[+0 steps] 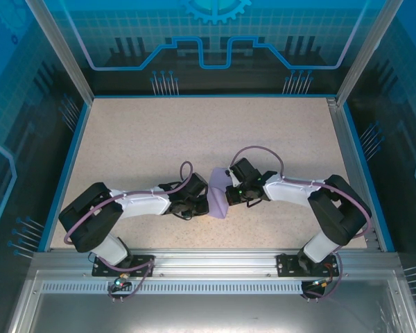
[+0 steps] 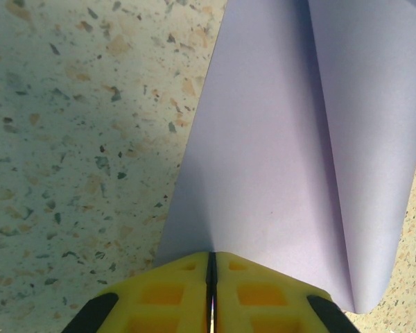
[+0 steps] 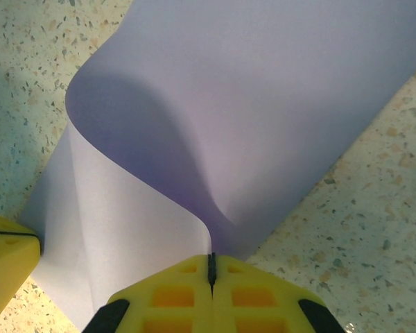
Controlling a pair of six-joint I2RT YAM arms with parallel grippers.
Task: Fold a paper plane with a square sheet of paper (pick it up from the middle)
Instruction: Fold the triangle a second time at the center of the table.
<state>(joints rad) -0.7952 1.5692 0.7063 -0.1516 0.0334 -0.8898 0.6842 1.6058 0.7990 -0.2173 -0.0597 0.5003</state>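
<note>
The square sheet of paper [image 1: 217, 195] is pale lavender and hangs bent between my two grippers near the middle of the table. My left gripper [image 1: 203, 202] is slightly open around one edge of it; in the left wrist view the yellow fingertips [image 2: 187, 277] straddle the sheet [image 2: 277, 139], which fans away with one soft crease. My right gripper [image 1: 229, 193] is shut on the opposite edge; in the right wrist view the sheet [image 3: 249, 104] curls over into a loose roll above its closed jaws [image 3: 211, 260]. The paper plane is out of view.
The speckled beige tabletop [image 1: 152, 139] lies beneath the sheet, bounded by a blue rim [image 1: 69, 159] and clear blue walls. The left gripper's yellow finger [image 3: 7, 267] shows at the lower left of the right wrist view. A metal rail [image 1: 208, 260] runs along the near edge.
</note>
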